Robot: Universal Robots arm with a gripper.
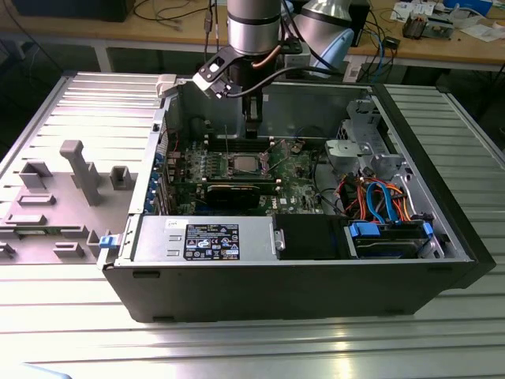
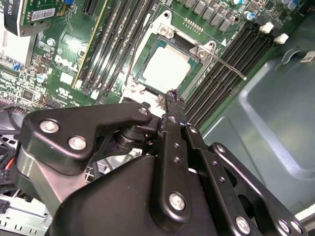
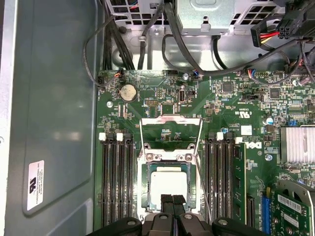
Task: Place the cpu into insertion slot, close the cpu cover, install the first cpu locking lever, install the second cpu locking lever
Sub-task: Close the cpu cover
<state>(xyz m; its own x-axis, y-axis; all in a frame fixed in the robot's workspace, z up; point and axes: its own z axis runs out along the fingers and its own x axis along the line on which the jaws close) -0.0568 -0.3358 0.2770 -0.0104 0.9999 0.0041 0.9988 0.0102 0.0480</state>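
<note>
**Chip seated, cover up, jaws closed at the socket's edge**

Exterior view: An open computer case [image 1: 276,284] lies on its side on the ribbed metal desk [image 1: 237,347]. This turns the green motherboard [image 1: 296,167] upward, so the arm can reach it from straight above. The gripper [image 1: 251,136] hangs over the middle of the board, near the pale square of the cpu [image 1: 245,163].

First wrist view: The cpu lies flat inside the insertion slot [image 3: 145,184], with its silver-grey top bare. The cpu cover [image 3: 171,120] is swung open on the far side of the slot, and the board shows through its window, so the chip is exposed. The jaws are pressed together with nothing between them, their tips over the near edge of the slot. Judging from this, the placing is done and the cover is not yet closed. Long black memory slots [image 3: 118,182] flank the socket on both sides, leaving only a narrow lane for the tips.

Second wrist view: The closed tips sit just beside the slot's metal rim. Whether they touch it cannot be told. A thin locking lever [image 2: 226,65] juts out sideways over the memory slots. It looks unlatched, which fits a cover that is free to swing.
</note>
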